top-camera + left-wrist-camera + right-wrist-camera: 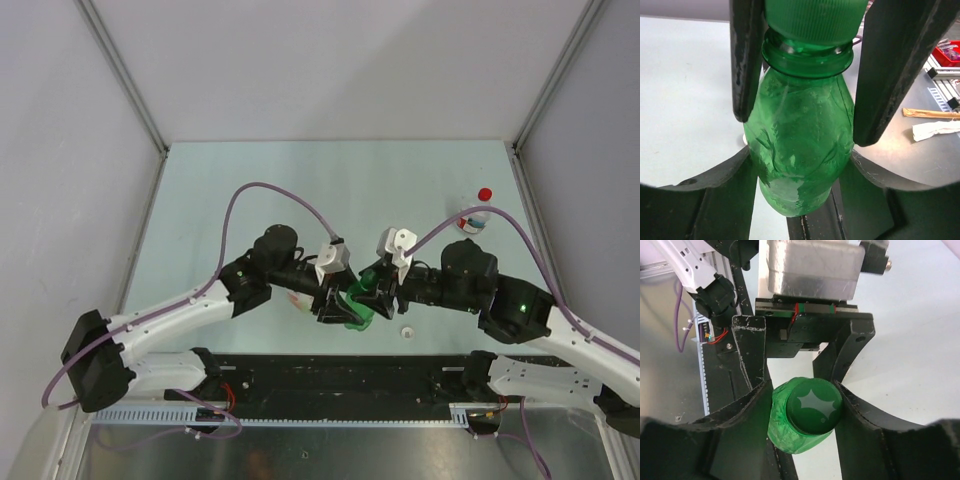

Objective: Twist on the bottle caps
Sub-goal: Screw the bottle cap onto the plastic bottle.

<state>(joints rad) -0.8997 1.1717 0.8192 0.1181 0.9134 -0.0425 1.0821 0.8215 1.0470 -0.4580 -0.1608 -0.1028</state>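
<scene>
A green bottle (pixel 355 312) is held off the table between the two arms. My left gripper (pixel 335 305) is shut on its body, which fills the left wrist view (pixel 800 130). The green cap (pixel 812 20) sits on the bottle's neck. My right gripper (pixel 802 387) is opening around this cap (pixel 812 407), one finger on each side, with the bottle's body (pixel 782 432) behind it. The white cap (pixel 407 332) lies on the table just right of the bottle. The red cap (pixel 485 194) is at the far right, at the top of a small clear bottle (pixel 474 221); I cannot tell whether it is screwed on.
A pale clear bottle (pixel 298 298) lies mostly hidden under my left wrist. Grey walls enclose the table on three sides. A black strip and a metal rail (pixel 330 375) run along the near edge. A wrapper (pixel 932 113) and red parts (pixel 947 52) lie beyond that edge.
</scene>
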